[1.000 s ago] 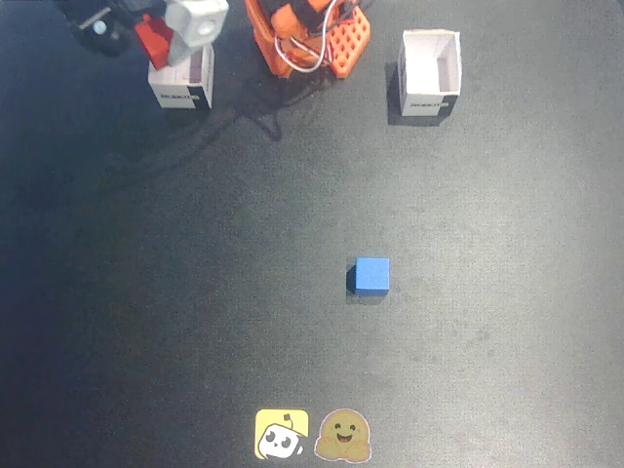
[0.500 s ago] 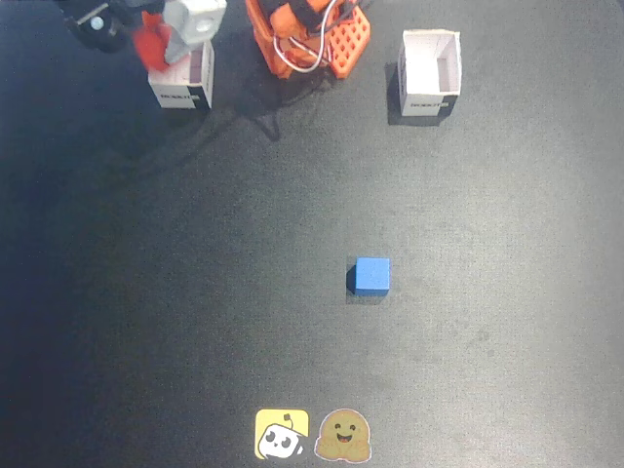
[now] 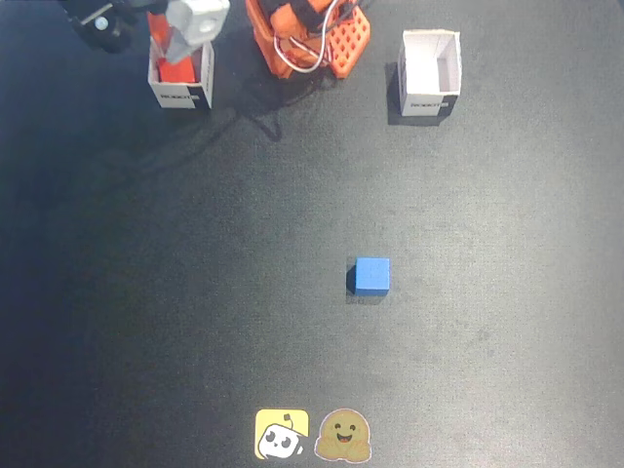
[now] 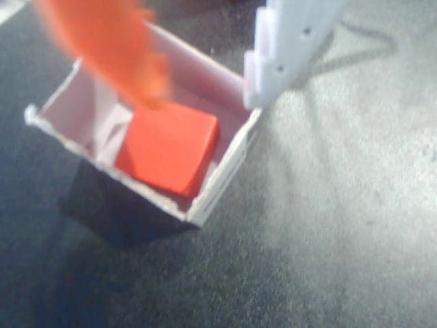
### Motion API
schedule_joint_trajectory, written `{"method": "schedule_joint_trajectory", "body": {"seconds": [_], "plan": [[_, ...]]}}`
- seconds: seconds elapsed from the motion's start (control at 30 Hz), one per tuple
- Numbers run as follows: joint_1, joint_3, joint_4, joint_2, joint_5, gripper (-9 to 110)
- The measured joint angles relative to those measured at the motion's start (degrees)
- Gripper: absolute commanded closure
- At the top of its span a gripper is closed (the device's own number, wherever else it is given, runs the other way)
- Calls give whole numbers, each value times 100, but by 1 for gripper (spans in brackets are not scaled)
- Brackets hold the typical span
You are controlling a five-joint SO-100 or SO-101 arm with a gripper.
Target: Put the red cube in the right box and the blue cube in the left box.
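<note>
In the fixed view, the red cube [image 3: 177, 70] is seen inside the right box [image 3: 181, 96] at upper left; the hand [image 3: 172, 41] hangs over it. The blue cube [image 3: 372, 275] is left on the bench [image 3: 146, 292], well apart from the empty left box [image 3: 429, 101].

In the wrist view, the hand [image 4: 205, 82] is spread wide and empty above the red cube [image 4: 167, 147]. The blue cube is judged light, stiff and smooth-faced, best pinched across opposite flat faces.

Matt red cube [image 4: 167, 147] in thin paper box [image 4: 225, 171] on rough dark table [image 4: 328, 232].
</note>
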Motion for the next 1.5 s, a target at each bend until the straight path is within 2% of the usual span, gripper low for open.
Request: {"method": "schedule_joint_trajectory", "body": {"seconds": [0.2,0.47,1.07,1.5], "plan": [[-272,0,-396,-360,-255,101],[-1099,-193,-580,-677,-202,101],[-4219,-422,-756,-993,237,100],[-6038,-448,-1257,-1187,510,100]]}}
